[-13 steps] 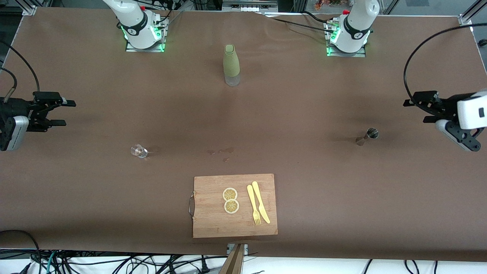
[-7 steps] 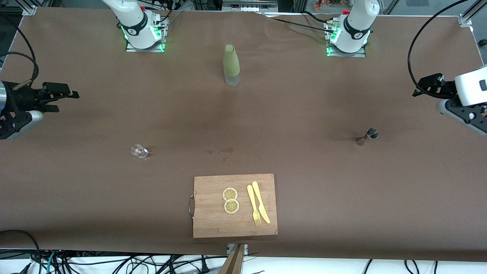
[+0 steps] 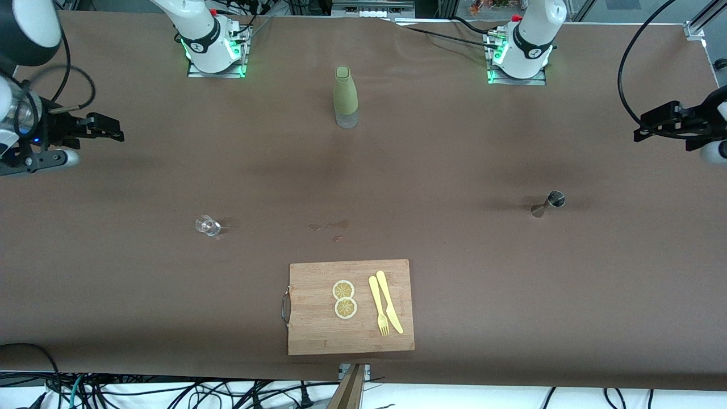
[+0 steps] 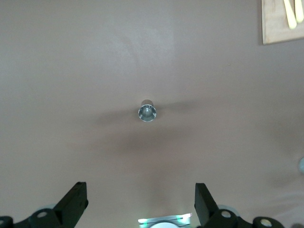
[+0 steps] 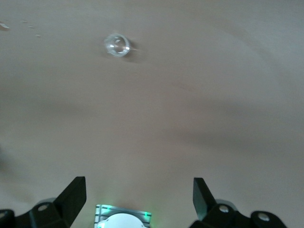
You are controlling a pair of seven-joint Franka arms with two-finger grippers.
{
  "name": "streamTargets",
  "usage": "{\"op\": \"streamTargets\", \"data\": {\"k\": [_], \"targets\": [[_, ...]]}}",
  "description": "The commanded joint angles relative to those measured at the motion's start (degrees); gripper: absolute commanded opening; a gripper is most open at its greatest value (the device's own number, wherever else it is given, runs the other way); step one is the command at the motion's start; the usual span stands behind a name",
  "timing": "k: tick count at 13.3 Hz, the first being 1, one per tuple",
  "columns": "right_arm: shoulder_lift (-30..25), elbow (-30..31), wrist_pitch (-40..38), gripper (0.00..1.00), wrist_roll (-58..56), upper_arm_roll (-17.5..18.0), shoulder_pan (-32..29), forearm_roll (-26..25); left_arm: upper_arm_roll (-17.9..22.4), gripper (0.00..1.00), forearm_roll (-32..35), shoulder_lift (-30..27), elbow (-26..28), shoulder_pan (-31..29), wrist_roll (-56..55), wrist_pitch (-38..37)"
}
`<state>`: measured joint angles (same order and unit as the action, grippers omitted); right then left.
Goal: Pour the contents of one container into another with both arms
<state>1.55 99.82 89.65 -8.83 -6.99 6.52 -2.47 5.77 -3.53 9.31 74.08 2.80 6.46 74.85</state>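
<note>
both grippers hang wide open over the table ends — the metal jigger (image 3: 548, 204) stands well clear of the left gripper (image 4: 141, 204), the small glass (image 3: 208, 225) well clear of the right gripper (image 5: 139, 197). between them sits a cutting board (image 3: 318, 335) — nothing blocks either.

the left gripper (image 3: 653, 122) hangs high over the table's left-arm end, fingers spread wide (both tips show in its wrist view), holding nothing. the right gripper (image 3: 105, 128) hangs over the right-arm end, likewise spread and unloaded.
</note>
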Motion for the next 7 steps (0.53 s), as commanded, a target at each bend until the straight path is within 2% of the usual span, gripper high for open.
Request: {"op": "streamTargets", "data": {"k": [1,4,6,7], "targets": [[-3.04,2.75,1.85,1.0,5.65,-0.04,0.07,-1.32,-1.63,1.0,-1.39,-0.78,-0.25,-0.95,-3.56,-1.19],[-3.74,2.04,3.42,1.0,7.42,-0.13,-1.24,1.23,-3.47,1.0,-2.96,0.01,-0.34,-0.86,-11.97,-0.49],[-3.83,1.77,4.66,1.0,9.08,-0.13,-1.87,1.85,-3.92,1.0,-2.97,-0.08,-0.34,-0.86,-11.92,0.83],[-3.74,1.78,4.83,1.0,13.1,-0.13,-1.95,4.29,-3.92,1.0,-2.97,-0.16,-0.17,-0.69,-11.04,0.83]]}}
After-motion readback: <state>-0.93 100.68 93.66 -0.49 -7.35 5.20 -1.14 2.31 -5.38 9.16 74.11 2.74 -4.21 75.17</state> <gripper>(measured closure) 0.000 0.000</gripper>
